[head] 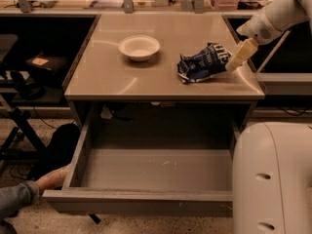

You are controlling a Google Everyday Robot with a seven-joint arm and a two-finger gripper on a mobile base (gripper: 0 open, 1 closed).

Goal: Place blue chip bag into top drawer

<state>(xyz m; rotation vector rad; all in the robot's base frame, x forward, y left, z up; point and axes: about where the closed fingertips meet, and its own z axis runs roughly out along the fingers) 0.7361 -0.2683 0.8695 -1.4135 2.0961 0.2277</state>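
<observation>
Rounded white body (273, 179), two oval recesses; cream-tan gripper (232, 63) upper right.

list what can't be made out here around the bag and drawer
Camera view: whether the gripper at the blue chip bag's right edge touches it.
Right front corner of the top drawer: hidden by the robot's white body.
Bag lettering: crumpled, partly folded away.
Upper arm: cut off by the right edge.

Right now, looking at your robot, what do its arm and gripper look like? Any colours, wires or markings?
The arm is a smooth, rounded white shell; no cables or markings show. It narrows to the gripper, a slim tapered piece in pale cream-yellow, at the right edge of the blue chip bag. Lower right, a big rounded white housing has two small oval recesses.
</observation>
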